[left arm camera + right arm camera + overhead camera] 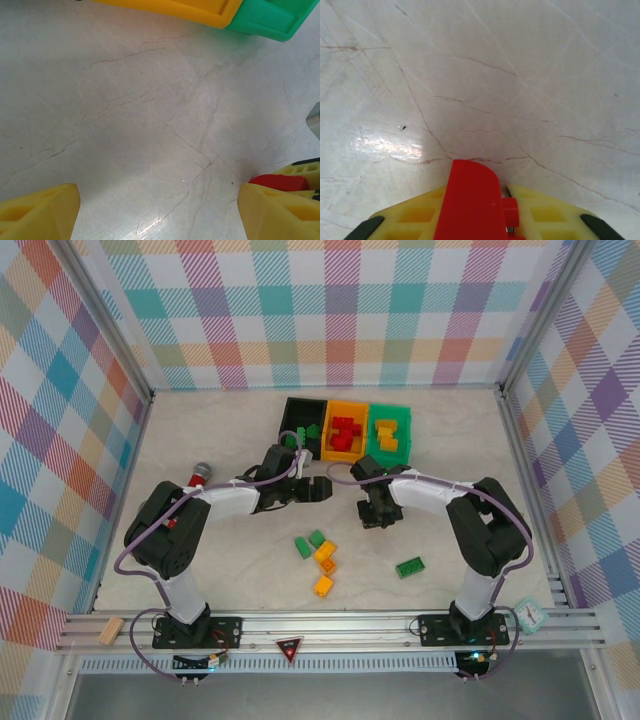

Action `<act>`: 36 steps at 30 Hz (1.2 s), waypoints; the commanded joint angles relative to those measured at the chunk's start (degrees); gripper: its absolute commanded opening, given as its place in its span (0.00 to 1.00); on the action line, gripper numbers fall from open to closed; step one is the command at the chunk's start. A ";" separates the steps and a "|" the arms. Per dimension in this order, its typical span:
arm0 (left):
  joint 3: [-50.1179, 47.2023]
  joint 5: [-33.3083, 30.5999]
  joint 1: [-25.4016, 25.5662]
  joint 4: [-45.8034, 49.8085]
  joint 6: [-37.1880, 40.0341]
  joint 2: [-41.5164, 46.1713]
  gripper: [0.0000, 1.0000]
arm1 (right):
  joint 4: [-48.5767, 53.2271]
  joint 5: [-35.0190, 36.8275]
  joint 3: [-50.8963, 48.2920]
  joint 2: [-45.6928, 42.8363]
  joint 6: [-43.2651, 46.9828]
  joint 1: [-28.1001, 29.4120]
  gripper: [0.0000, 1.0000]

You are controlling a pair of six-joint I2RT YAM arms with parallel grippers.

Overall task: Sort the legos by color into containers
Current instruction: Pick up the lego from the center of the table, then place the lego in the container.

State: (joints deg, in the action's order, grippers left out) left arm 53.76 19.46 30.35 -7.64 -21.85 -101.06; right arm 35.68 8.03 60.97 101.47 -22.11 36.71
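Clamping a red lego [472,197] — right gripper [481,212], left gripper [160,210] spread wide

Some legos [345,435] lie in the containers [346,403]; a loose cluster [322,558] lies well in front of the containers. A stick [200,476] lies to their front left, a clock [530,614] far to their front right.

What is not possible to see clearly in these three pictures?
- Top view: the right gripper lies under its own wrist, so what it holds is hidden there.
- Right wrist view: the bottom edge cuts off the red brick clamped between its fingers.
- Left wrist view: the top edge cuts off the orange bin and green bin; their insides are unseen.
- Top view: the black bin is dark; brick count unclear.
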 commanded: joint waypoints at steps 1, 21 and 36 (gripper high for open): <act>-0.93 0.40 0.13 0.26 0.60 0.80 0.82 | -4.39 -5.84 0.02 1.71 -0.74 1.70 0.23; -2.67 -0.81 -0.95 0.17 0.19 3.12 0.82 | -1.29 -4.07 22.21 3.21 2.80 1.06 0.19; -3.55 -1.18 -1.69 0.41 0.05 4.60 0.82 | 10.14 -6.31 64.86 27.07 8.00 -8.14 0.22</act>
State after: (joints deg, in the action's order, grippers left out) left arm 50.81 18.46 29.15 -7.62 -21.87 -98.06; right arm 41.23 2.09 121.03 125.51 -15.64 29.45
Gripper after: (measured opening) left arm 0.823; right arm 0.277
